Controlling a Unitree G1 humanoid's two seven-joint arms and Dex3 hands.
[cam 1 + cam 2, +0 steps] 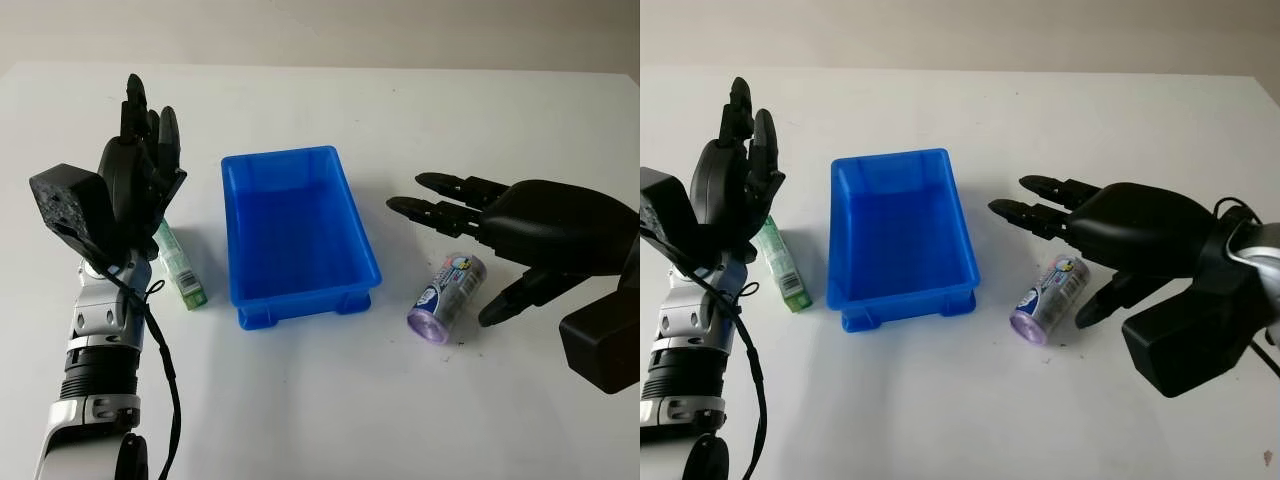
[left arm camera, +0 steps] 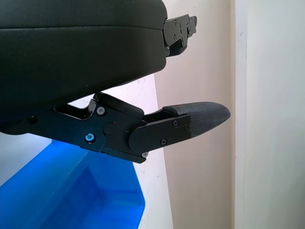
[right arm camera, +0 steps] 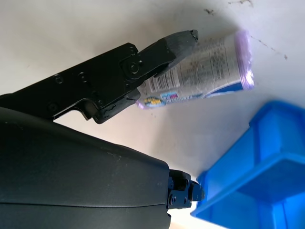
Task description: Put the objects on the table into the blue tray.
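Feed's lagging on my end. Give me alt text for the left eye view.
An empty blue plastic tray sits mid-table; a purple roll of plastic bags lies right of it under the open right hand. A green rectangular box lies left of the tray, beside the raised open left hand.

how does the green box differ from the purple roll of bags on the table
The green box is a slim flat-sided carton left of the blue tray, partly behind the left hand. The purple roll of bags is a round cylinder right of the tray, by the open right hand. Both lie on their sides outside the tray.
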